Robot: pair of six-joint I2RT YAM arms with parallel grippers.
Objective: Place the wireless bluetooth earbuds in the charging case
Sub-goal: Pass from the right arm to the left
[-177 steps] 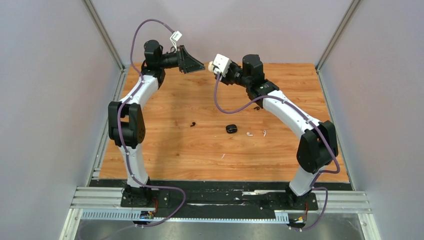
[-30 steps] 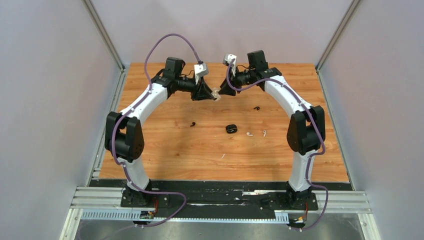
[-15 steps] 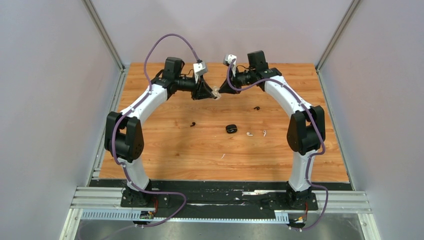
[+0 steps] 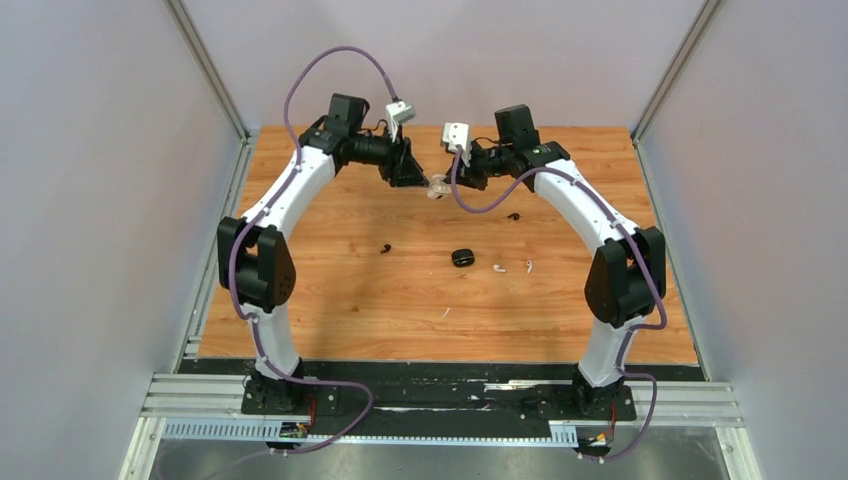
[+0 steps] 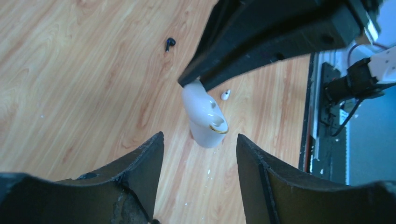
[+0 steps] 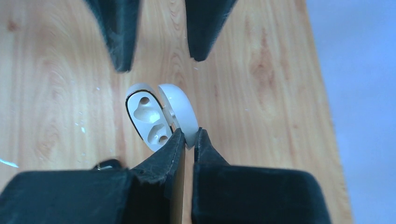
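An open white charging case [image 6: 148,120] hangs above the far middle of the table, both sockets empty. My right gripper [image 6: 190,135] is shut on its lid [image 6: 180,112]. In the top view the case [image 4: 436,187] sits between my right gripper [image 4: 449,182] and left gripper [image 4: 418,180]. My left gripper [image 5: 199,138] is open and just short of the case [image 5: 205,116]; its fingers [image 6: 117,37] do not touch it. Two white earbuds [image 4: 498,267] [image 4: 529,266] and two black earbuds [image 4: 385,248] [image 4: 513,216] lie on the table.
A small black case [image 4: 462,257] lies mid-table, left of the white earbuds. The left wrist view shows a black earbud [image 5: 170,43] and a white earbud [image 5: 225,94] on the wood below. Grey walls enclose the wooden table [image 4: 330,310] on three sides.
Both wrists have turned and the arms have shifted slightly. The white case has stayed between the two grippers, a little lower. The earbuds and the black case have not moved.
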